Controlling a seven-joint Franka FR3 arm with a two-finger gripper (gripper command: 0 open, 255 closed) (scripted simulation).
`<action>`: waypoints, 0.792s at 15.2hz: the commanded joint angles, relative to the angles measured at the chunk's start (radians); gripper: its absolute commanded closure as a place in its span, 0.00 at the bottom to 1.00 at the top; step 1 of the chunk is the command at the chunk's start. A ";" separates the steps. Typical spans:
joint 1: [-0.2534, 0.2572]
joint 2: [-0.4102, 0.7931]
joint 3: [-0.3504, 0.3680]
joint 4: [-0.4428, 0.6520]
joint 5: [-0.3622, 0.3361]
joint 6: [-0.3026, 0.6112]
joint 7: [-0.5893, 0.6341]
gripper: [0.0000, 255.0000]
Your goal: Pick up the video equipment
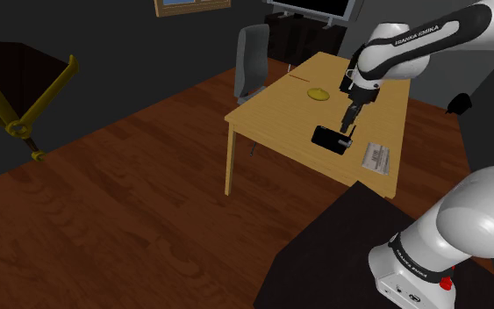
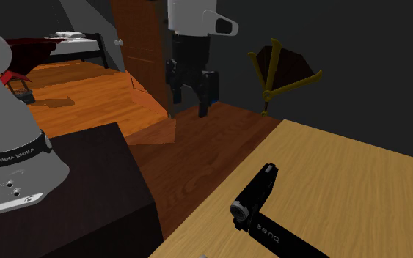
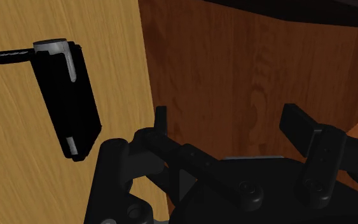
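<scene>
Count: one black camcorder (image 1: 330, 139), one yellow object (image 1: 318, 94) and one flat grey-white object (image 1: 376, 157), all on one light wooden table (image 1: 280, 110). One grey chair (image 1: 254, 54) stands at the far side.

Camcorder lies near the table edge. A thin black part extending from it carries white lettering, not legible.

Arm (image 1: 420, 35) casing reads "FRANKA EMIKA".

Gripper (image 3: 229, 121): fingers spread apart, nothing between them. It hangs just off the table edge, beside the camcorder, no contact.

Matt black camcorder (image 2: 254, 195); light wood table (image 2: 359, 168); glossy dark wood floor (image 1: 131, 193).
</scene>
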 commanded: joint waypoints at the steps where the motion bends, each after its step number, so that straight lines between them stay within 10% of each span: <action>1: -0.001 0.075 -0.027 0.029 0.025 0.047 -0.054 0.00; 12: -0.094 0.537 -0.045 0.315 0.294 0.188 -0.378 0.00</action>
